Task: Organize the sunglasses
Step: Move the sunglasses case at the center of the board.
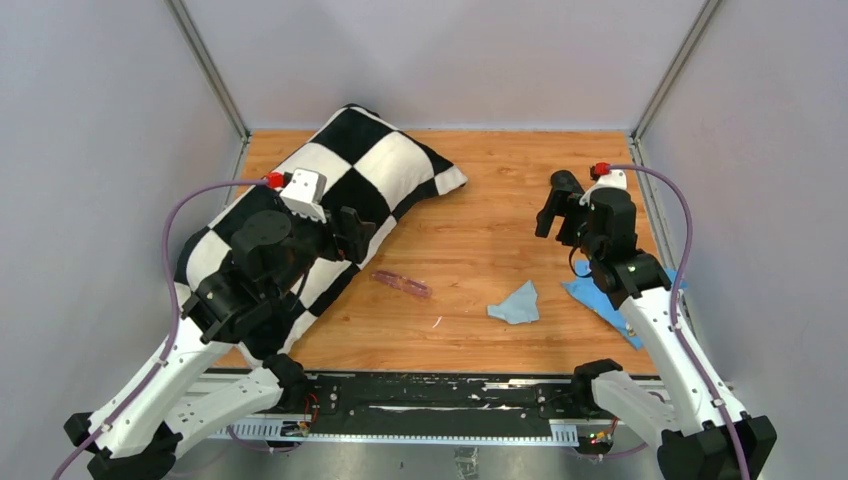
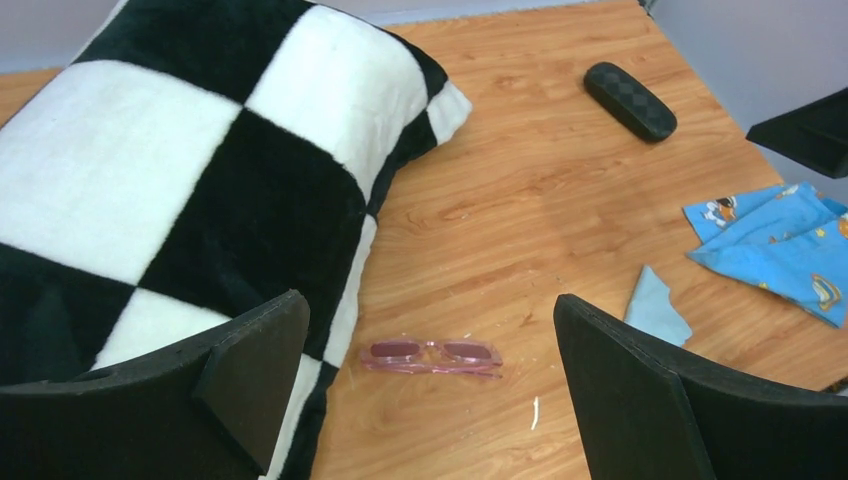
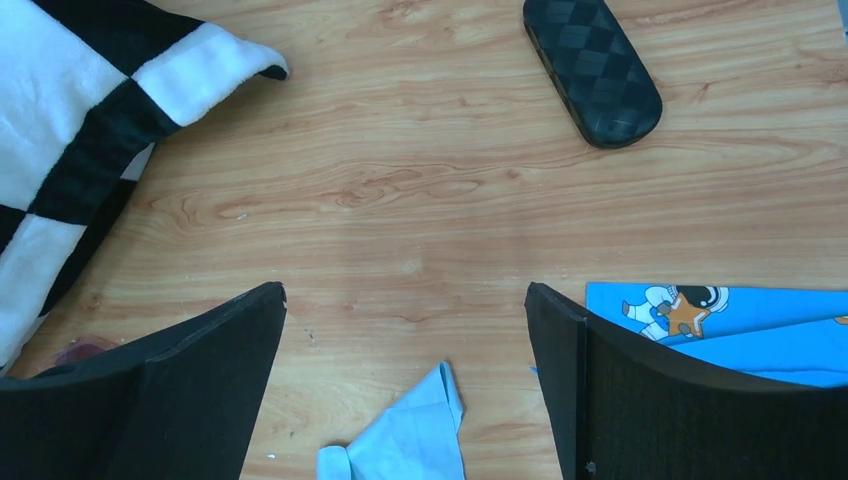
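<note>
1. The sunglasses (image 1: pixel 401 284): a slim pair; translucent pinkish-purple frame with matching tinted lenses.
2. State: folded; lying flat.
3. Pose: from above, the long axis slants from upper left to lower right.
4. Place: on the bare wooden table (image 1: pixel 480 200); just beside the checkered pillow (image 1: pixel 380 170); the light blue cloth (image 1: pixel 516 304) lies apart to the right.

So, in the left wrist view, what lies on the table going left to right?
Checkered pillow → sunglasses → glasses case → patterned blue cloth. The light blue cloth overlaps the case's span, so it is left out.
</note>
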Robot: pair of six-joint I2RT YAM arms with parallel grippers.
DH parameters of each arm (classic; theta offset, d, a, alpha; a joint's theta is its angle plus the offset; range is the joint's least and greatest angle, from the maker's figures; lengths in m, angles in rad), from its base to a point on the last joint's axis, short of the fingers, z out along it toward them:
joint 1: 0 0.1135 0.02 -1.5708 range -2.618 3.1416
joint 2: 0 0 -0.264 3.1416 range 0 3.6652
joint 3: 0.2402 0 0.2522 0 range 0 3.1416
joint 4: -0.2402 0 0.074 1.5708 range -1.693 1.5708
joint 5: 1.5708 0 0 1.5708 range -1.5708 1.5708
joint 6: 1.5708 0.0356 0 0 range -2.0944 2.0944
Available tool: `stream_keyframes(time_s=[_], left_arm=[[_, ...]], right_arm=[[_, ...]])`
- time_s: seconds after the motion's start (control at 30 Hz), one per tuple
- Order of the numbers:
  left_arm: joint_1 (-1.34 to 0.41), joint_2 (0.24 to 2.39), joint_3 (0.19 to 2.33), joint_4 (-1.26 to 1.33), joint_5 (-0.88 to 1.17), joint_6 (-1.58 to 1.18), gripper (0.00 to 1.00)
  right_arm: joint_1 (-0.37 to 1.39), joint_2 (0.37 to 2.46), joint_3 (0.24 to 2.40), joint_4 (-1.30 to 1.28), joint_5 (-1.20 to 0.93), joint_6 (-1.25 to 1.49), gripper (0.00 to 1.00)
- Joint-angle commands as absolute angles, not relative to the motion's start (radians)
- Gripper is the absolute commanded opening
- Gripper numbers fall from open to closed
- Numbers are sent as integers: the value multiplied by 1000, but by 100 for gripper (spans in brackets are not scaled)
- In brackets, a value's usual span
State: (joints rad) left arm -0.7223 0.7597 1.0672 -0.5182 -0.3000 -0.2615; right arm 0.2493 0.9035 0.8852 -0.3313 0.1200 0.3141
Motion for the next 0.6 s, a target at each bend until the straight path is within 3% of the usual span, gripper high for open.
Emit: stream_keyframes(time_s=[0.0, 0.3, 0.57], left_arm=[[-727, 795, 1094, -545, -211, -244, 100], [-727, 869, 1027, -463, -81, -342, 100], [-841, 947, 951, -414, -59, -415, 100]], right_arm=[[261, 869, 868, -327, 130, 296, 96], [261, 909, 893, -338, 82, 229, 90], [56, 1336, 1110, -373, 0, 292, 92]])
